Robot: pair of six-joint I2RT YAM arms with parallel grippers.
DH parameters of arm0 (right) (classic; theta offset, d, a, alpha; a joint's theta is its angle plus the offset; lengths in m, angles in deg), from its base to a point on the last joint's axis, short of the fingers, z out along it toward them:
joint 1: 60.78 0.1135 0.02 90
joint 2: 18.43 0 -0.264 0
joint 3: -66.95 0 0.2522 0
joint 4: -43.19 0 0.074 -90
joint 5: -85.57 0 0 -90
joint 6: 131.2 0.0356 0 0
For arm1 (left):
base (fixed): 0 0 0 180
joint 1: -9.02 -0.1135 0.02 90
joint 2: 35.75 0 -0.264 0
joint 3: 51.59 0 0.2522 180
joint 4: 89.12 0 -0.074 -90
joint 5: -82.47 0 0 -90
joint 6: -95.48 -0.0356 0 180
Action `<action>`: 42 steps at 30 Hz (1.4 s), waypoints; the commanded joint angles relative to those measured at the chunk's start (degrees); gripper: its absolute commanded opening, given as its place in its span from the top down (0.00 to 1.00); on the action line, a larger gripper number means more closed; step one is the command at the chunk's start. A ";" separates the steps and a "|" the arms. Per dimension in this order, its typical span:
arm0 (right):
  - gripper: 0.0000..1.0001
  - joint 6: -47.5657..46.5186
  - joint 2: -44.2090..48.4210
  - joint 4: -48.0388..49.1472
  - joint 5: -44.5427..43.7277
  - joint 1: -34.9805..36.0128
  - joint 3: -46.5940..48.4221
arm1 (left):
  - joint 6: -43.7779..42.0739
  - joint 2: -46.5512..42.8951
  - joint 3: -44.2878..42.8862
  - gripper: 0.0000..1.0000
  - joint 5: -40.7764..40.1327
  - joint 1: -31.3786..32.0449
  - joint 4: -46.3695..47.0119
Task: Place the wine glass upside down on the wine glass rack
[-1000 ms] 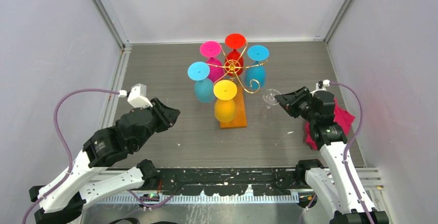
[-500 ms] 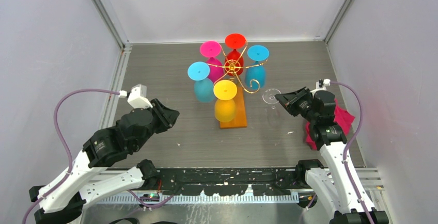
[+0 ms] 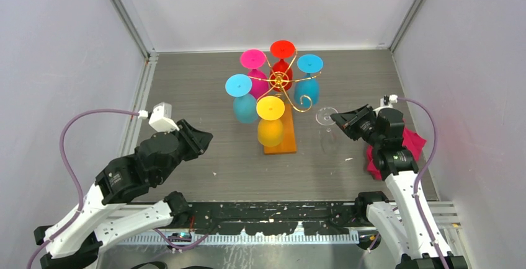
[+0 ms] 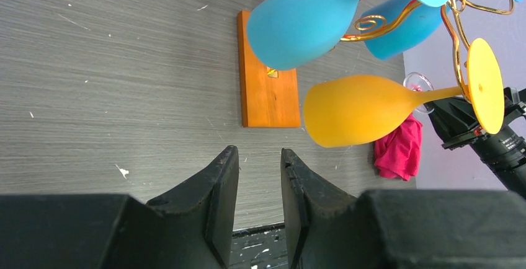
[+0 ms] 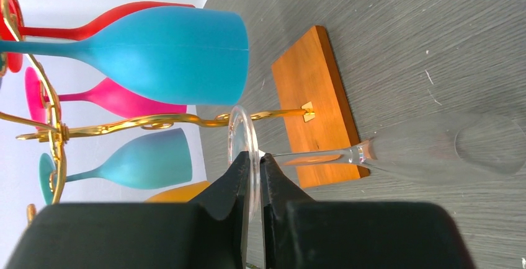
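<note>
Glass [image 5: 322, 155] so thin and clear is surely light, stiff and easy to break, and its smooth surface is probably slipping easily between hard fingers. The right gripper [image 5: 251, 157] is pinching the round foot by its rim. The stem is running away from the fingers and the bowl is resting lowest, so the glass is already turned upside down. It is standing on the table on the right side of the rack [image 3: 280, 83], just beside the one free curl [image 3: 304, 101] and, as far as I can tell, not touching it.

I am thinking the foot is the proper place to hold, because the stem must be going into the curl and the foot must be resting on the wire. But a thin edge is giving little hold, so a knock against the wire or the blue glass [image 5: 180, 55] could be twisting it out.

The left gripper [image 4: 257, 154] is hovering at the near left, its fingers a little apart and holding nothing.

The grey table [image 3: 205, 89] is looking flat and hard, with white specks; a fall there would not be forgiving. Five coloured glasses [image 3: 270, 131] are filling the other arms, so the room around the free curl is narrow. A red cloth [image 3: 410, 142] is lying at the right, partly under the right arm, and pale walls [image 3: 260, 8] are closing the left, far and right sides.
</note>
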 commanded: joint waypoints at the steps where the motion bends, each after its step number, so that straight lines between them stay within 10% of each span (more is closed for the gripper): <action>1: 0.99 0.96 0.79 0.84 0.35 0.21 5.19 | -0.87 -1.10 0.51 0.68 -1.94 0.28 0.58; 42: 0.99 7.26 -10.72 6.41 4.34 1.81 24.37 | -2.19 -1.24 2.58 0.68 -1.34 0.33 4.92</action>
